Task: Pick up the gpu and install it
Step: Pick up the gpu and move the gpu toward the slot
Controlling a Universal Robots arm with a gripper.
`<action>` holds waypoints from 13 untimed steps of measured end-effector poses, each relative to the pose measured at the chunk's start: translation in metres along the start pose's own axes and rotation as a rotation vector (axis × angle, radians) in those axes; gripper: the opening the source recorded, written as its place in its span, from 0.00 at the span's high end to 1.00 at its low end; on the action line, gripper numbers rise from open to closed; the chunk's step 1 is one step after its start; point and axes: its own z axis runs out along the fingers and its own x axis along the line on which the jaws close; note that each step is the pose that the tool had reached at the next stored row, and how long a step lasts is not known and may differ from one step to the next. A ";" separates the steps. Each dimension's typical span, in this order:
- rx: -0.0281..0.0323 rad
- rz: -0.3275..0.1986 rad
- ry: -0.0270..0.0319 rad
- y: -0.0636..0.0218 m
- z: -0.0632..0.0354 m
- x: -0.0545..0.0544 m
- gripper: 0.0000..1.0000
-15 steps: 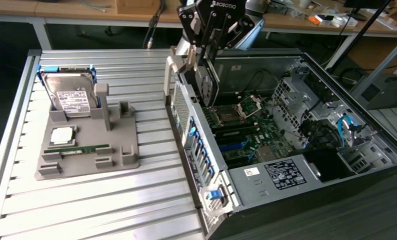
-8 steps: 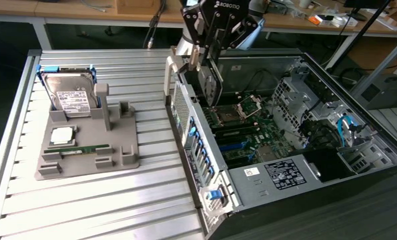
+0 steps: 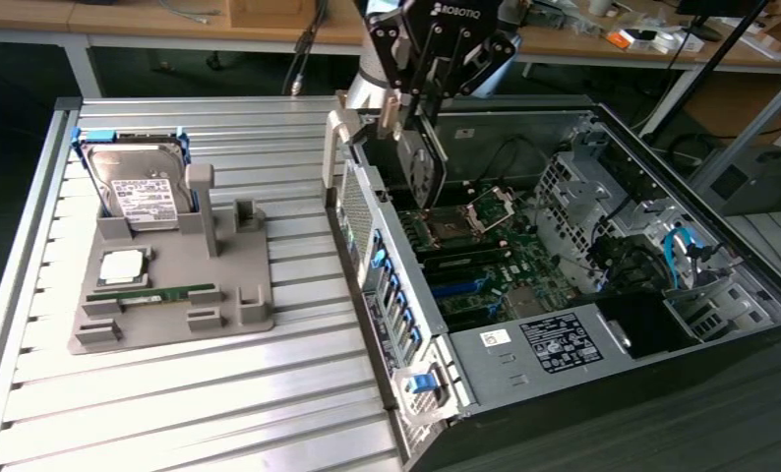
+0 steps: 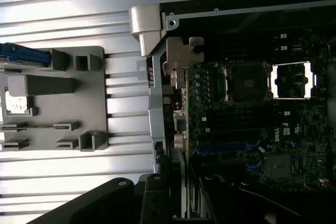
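Above the open computer case (image 3: 364, 231) the gripper (image 3: 412, 120) pinches the gpu (image 3: 425, 175) upright: picked up, not yet seated inside.

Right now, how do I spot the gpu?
Find the open computer case on the exterior view's right. Above its far end, the robot's hand grips the gpu: a dark flat card hanging on edge, unlike the green motherboard lying flat inside.
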 end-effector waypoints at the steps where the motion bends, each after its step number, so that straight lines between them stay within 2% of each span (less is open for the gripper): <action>1: 0.0005 0.000 0.0000 0.0001 -0.0001 -0.001 0.73; 13: 0.0060 0.000 -0.0005 0.0010 -0.0005 -0.012 0.73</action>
